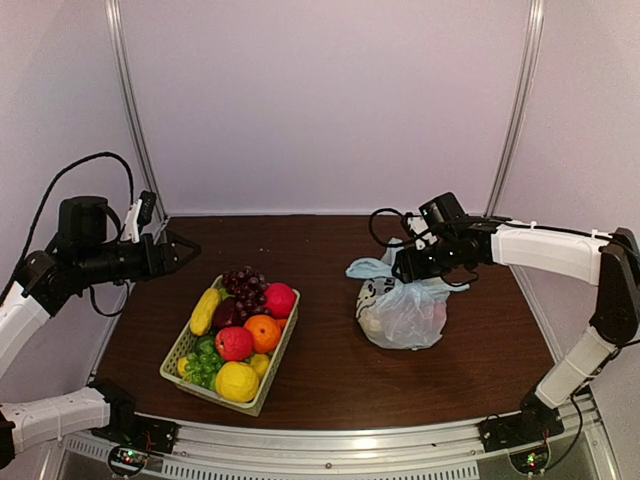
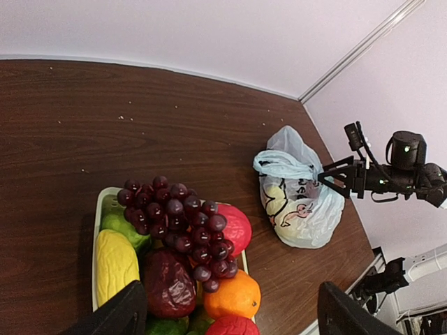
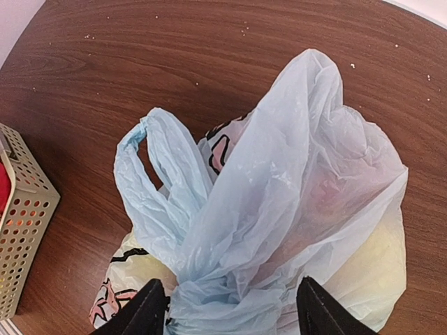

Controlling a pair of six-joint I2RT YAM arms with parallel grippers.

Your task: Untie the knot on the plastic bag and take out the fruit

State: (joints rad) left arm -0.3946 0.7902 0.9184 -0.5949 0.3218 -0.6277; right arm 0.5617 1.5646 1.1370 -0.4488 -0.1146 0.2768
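Observation:
The pale blue plastic bag (image 1: 405, 315) sits on the brown table at right, with cartoon print low on its side (image 2: 297, 209). Its knot (image 3: 230, 310) is a bunched twist with two film ears rising from it. My right gripper (image 3: 230, 315) is over the bag's top (image 1: 405, 265), open, one finger on each side of the knot; the left finger (image 3: 143, 310) touches the film. Fruit shows dimly through the film as a yellowish mass (image 3: 377, 258) and a reddish patch (image 3: 328, 199). My left gripper (image 1: 180, 248) hangs open above the table's left side, nothing between its fingers (image 2: 234, 324).
A beige perforated basket (image 1: 175, 365) stands at centre left, holding dark grapes (image 1: 245, 283), an orange (image 1: 262, 332), a red apple (image 1: 233, 343), yellow pieces and green ones. Its corner shows in the right wrist view (image 3: 21, 230). White walls enclose the table.

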